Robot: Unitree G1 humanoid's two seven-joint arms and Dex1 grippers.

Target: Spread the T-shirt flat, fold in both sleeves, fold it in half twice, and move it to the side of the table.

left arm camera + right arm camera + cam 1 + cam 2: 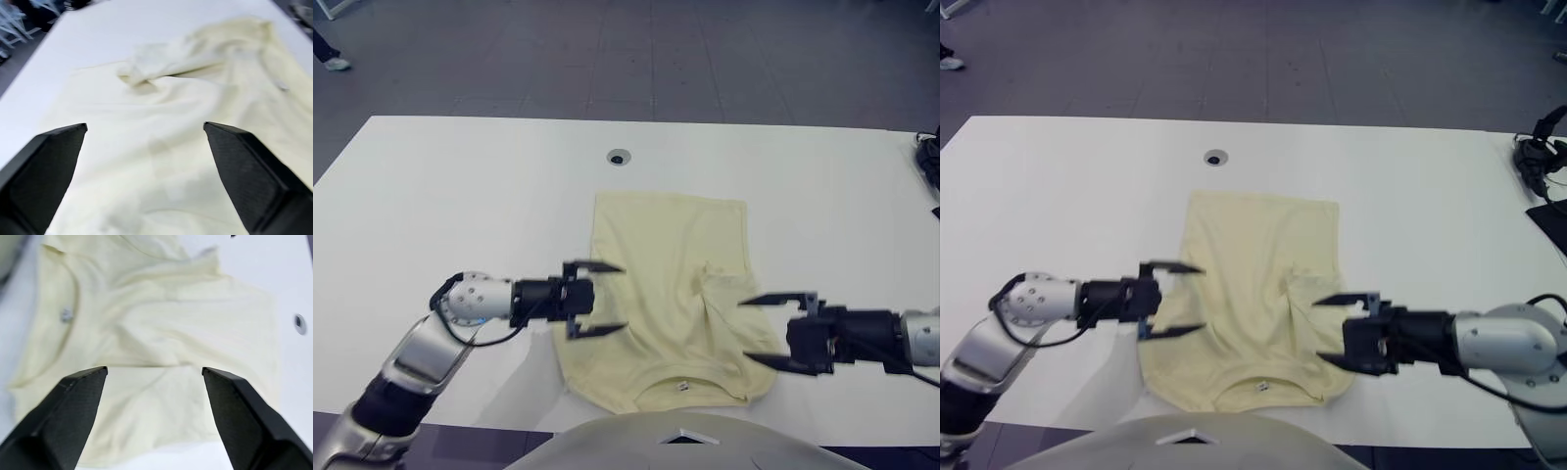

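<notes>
The left gripper (623,297) and right gripper (744,330) both gape wide and empty. The pale yellow cotton T-shirt (661,255) lies flat between them on the white table (460,196). The sleeves look folded in already; 2 halvings and the move aside remain.

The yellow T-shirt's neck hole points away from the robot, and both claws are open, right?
No. The left eye view shows the neck hole of the T-shirt at the edge nearest the robot. The left gripper and right gripper are open, as you said.
</notes>
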